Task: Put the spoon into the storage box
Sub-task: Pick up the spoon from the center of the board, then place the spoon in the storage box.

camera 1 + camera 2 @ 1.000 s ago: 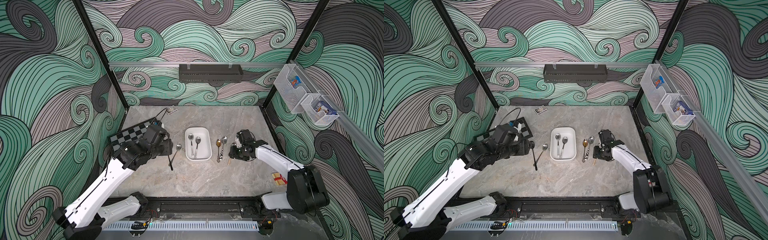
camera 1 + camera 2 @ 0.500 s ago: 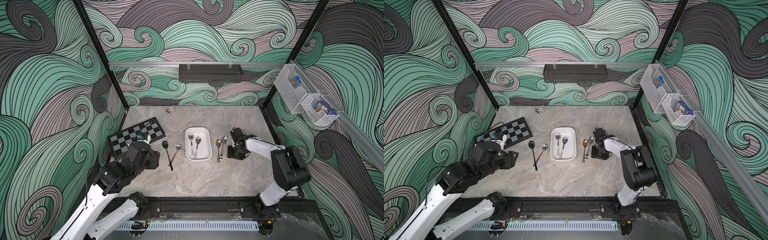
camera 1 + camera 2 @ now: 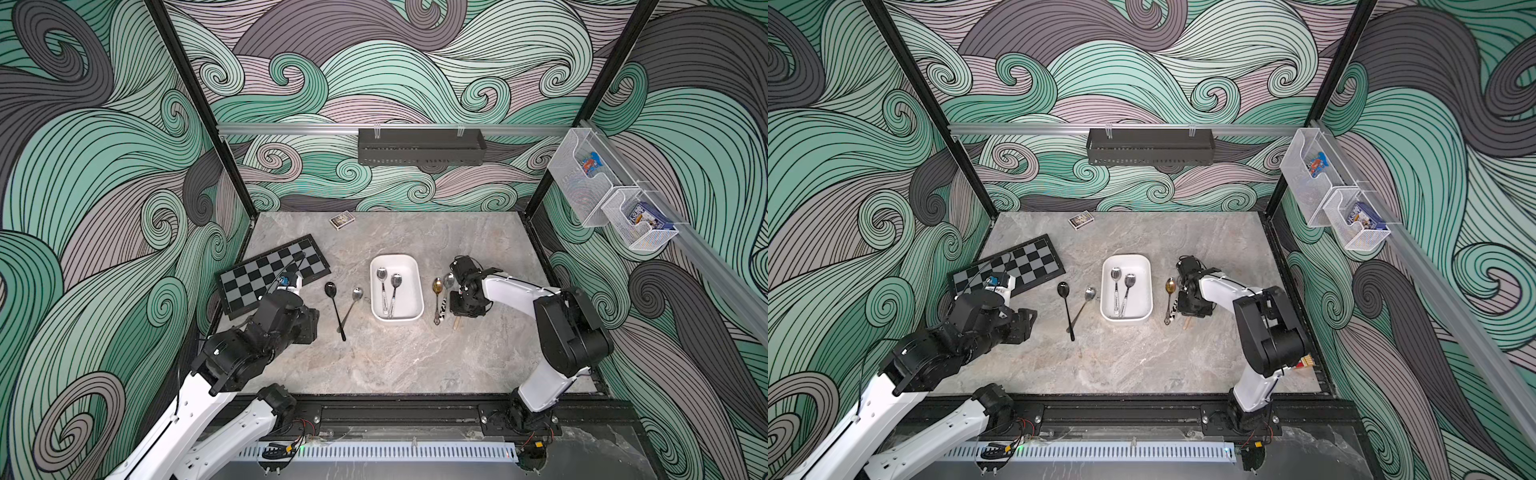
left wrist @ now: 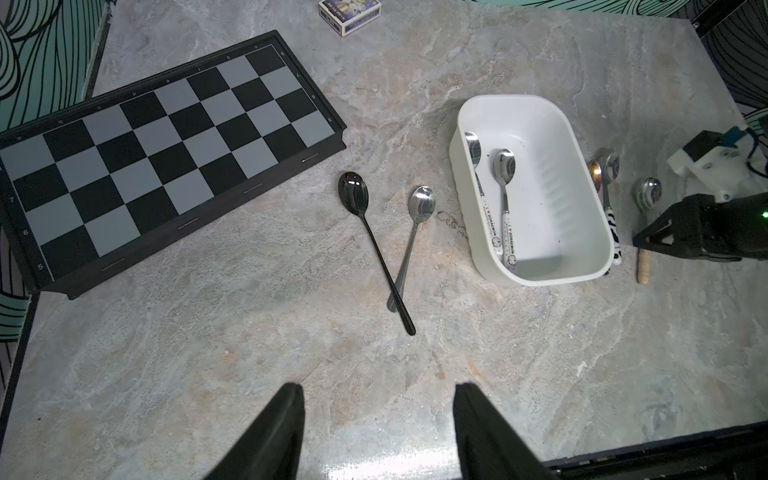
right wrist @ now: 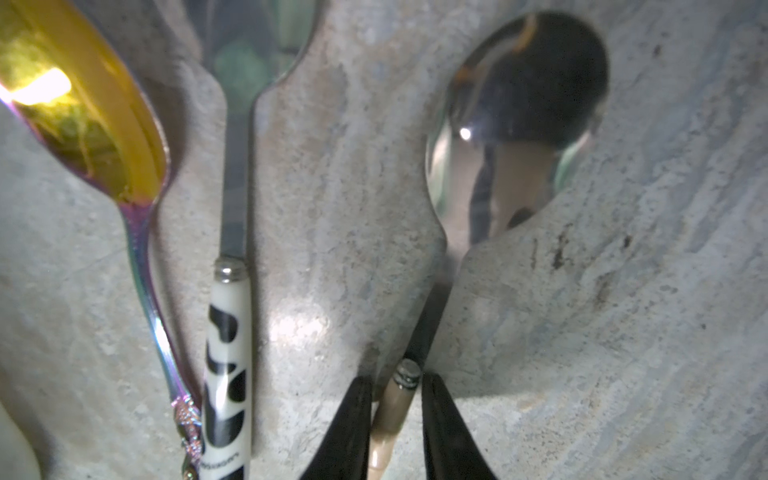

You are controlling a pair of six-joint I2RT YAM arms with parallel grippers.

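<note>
the right claw [image 5: 397, 379] is narrow, its tips hugging the spoon [image 5: 515, 124] by its thin tan wood handle, the easy part to pinch. the spoon lies on the table [image 3: 395, 365], right of the storage box [image 3: 397, 319], mid frame, past two other spoons [image 3: 437, 286]. its bowl is round and shiny. the left claw [image 4: 378, 415] hangs wide, empty.

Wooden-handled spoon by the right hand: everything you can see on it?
The steel spoon with a beige wooden handle lies flat on the grey marbled tabletop, apart from the black-and-white cow-patterned spoon beside it. Polished mirror bowl, dark neck, metal ferrule. The right hand flanks the handle with both fingers; contact unclear.
</note>
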